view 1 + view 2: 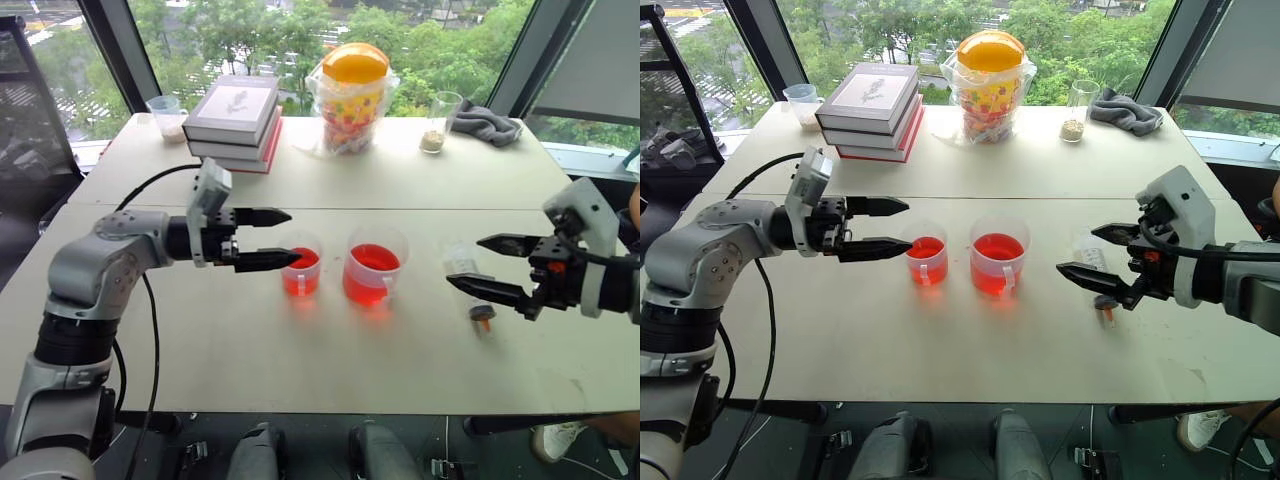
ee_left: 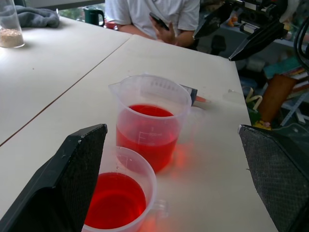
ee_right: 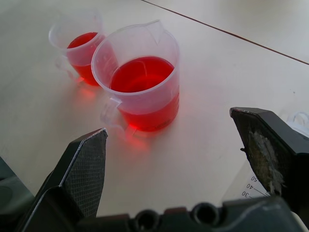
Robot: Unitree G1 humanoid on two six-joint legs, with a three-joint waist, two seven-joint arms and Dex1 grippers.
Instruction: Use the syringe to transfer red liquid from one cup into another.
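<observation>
Syringe [image 1: 472, 290] lies seemingly just below open right tool [image 1: 478, 262]

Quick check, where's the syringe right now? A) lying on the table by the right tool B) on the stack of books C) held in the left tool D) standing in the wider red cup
A: the syringe lies flat on the table beneath the open right tool, apart from the wider red cup; the left tool is open and holds nothing.

— What finishes am I seeing?
— Both measuring cups, wide [image 1: 375, 267] and narrow [image 1: 302, 266], look like smooth translucent plastic. My counter [image 1: 300, 350] is matt beige. Tool pads [image 2: 77, 174] look rough, black.
</observation>
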